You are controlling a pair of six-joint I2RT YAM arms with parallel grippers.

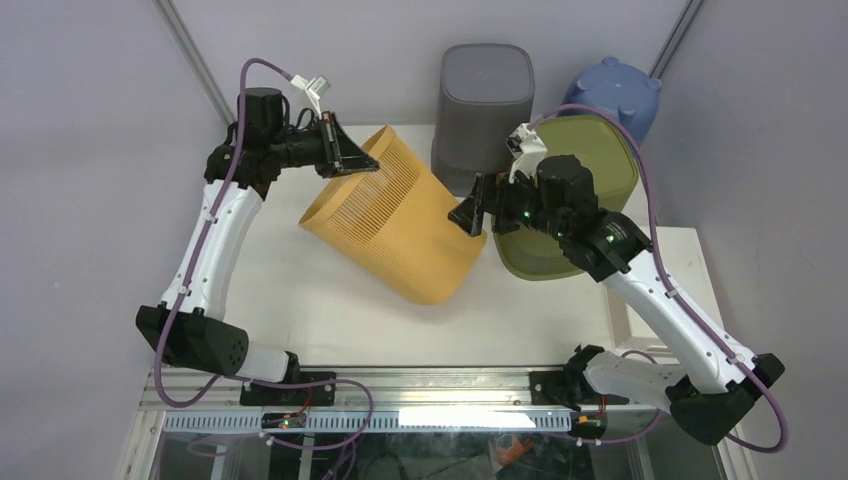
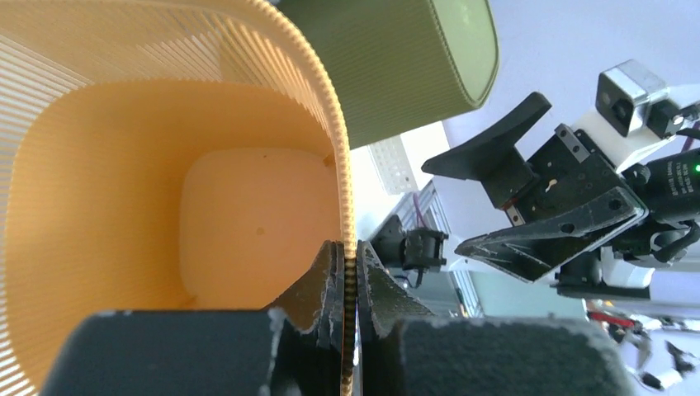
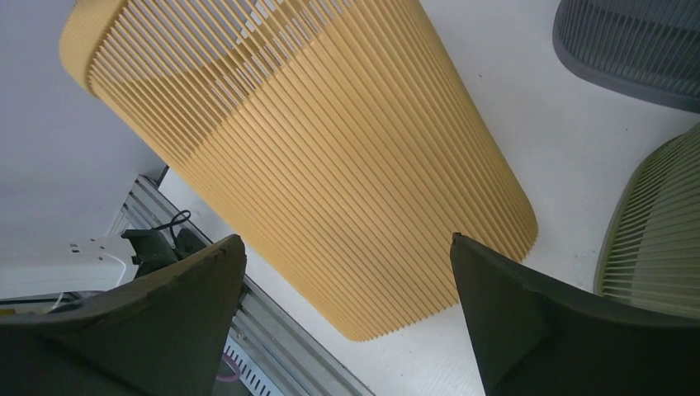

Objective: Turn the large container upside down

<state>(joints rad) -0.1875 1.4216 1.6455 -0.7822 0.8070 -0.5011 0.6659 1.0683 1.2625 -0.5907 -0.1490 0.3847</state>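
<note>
My left gripper [image 2: 348, 262] is clamped on the rim of the yellow slatted bin [image 1: 400, 225], with one finger inside the wall and one outside, so the rim acts as a tipping lever. The bin leans mouth-first toward this gripper, its base low over the table [image 1: 300, 310]. My right gripper [image 1: 470, 215], fingers spread, faces that base, probably to steady the turn.
</note>
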